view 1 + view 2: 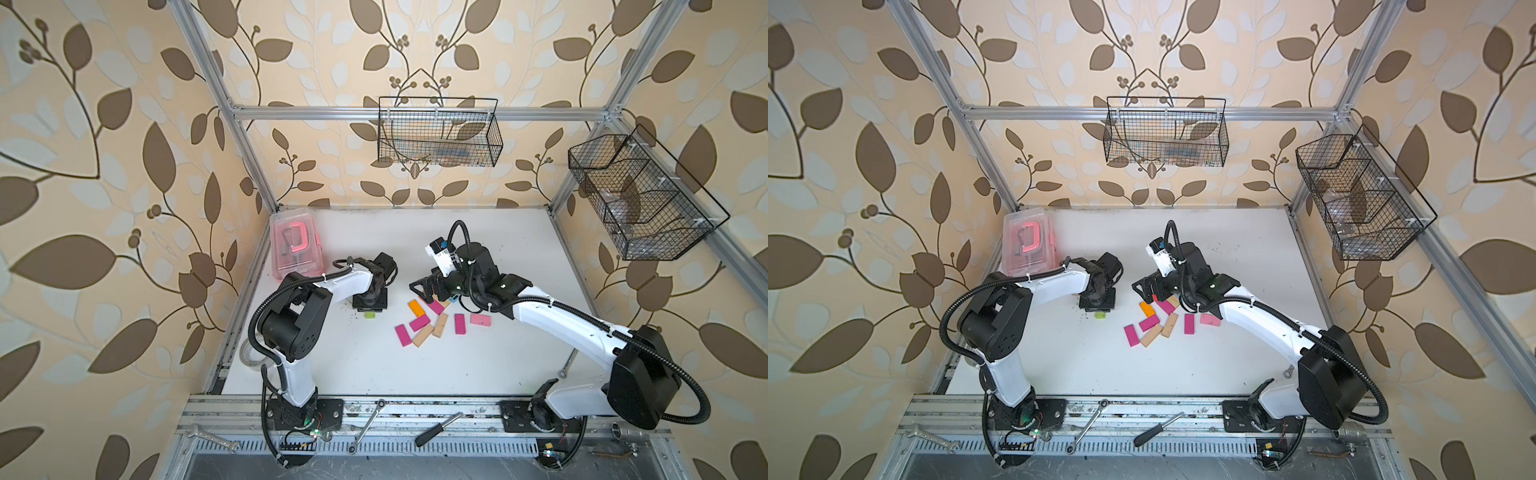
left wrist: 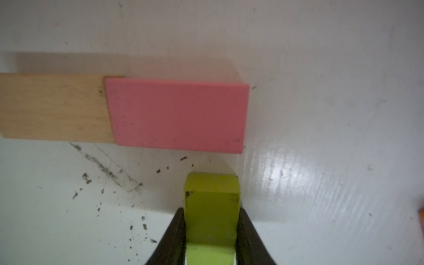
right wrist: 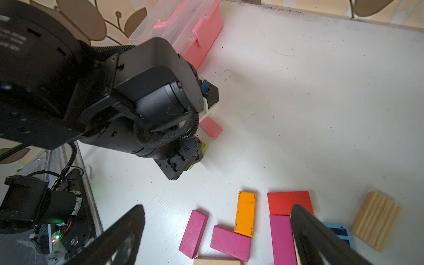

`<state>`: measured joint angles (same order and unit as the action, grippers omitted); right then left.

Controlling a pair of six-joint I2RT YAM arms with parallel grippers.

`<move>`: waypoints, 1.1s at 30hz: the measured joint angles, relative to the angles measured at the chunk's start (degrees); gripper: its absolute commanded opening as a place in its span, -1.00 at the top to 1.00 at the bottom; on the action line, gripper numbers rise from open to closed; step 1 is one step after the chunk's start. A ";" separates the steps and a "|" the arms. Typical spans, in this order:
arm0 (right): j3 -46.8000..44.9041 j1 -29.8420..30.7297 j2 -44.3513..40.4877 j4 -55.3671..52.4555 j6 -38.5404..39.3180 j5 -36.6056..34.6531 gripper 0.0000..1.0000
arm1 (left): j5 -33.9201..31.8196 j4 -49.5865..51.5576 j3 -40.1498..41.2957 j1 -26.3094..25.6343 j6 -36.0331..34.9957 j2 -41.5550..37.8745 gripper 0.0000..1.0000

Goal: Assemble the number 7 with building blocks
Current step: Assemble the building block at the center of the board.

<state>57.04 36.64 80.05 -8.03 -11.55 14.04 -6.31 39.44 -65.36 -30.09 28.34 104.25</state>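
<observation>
My left gripper (image 2: 212, 211) is shut on a lime green block (image 2: 212, 206), one dark finger pressed on each side. It points down at the table, low over it, beside the long side of a pink block (image 2: 177, 114) that lies end to end with a wood block (image 2: 52, 106). In both top views the green block (image 1: 370, 315) (image 1: 1099, 315) peeks out under the left gripper (image 1: 370, 301). My right gripper (image 3: 218, 207) is open above a loose pile: orange (image 3: 245, 213), red (image 3: 289, 202), several magenta blocks (image 3: 230, 243), wood and a blue one (image 3: 339, 231).
A pink translucent plastic box (image 1: 291, 245) stands at the back left of the white table (image 1: 374, 374). Wire baskets (image 1: 440, 133) hang on the walls. Wrenches (image 1: 368, 424) and a screwdriver (image 1: 436, 430) lie on the front rail.
</observation>
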 measured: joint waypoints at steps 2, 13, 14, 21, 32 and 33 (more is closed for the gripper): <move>0.00 0.11 0.00 0.11 -0.02 0.00 -0.99 | -0.02 -0.02 0.00 0.00 -0.02 0.00 0.37; 0.00 0.66 0.42 0.15 -0.31 -0.02 -0.99 | -0.11 -0.24 0.00 0.02 -0.09 0.02 0.36; 0.00 0.76 0.52 0.17 -0.37 -0.02 -0.99 | -0.13 -0.24 -0.02 0.02 -0.09 0.02 0.36; 0.02 1.25 0.70 0.20 -0.42 0.00 -0.98 | -0.13 -0.28 -0.63 0.07 -0.35 0.15 0.36; 0.02 1.22 0.70 0.22 -0.42 0.00 -0.98 | -0.11 -0.59 -0.98 0.17 -1.14 0.48 0.36; 0.02 1.22 0.70 0.22 -0.42 0.00 -0.98 | -0.11 -0.59 -0.98 0.24 -1.14 0.52 0.36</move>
<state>57.06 37.87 80.75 -7.81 -11.97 14.04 -6.42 38.85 -66.35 -29.85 27.20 104.77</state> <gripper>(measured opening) 0.991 0.325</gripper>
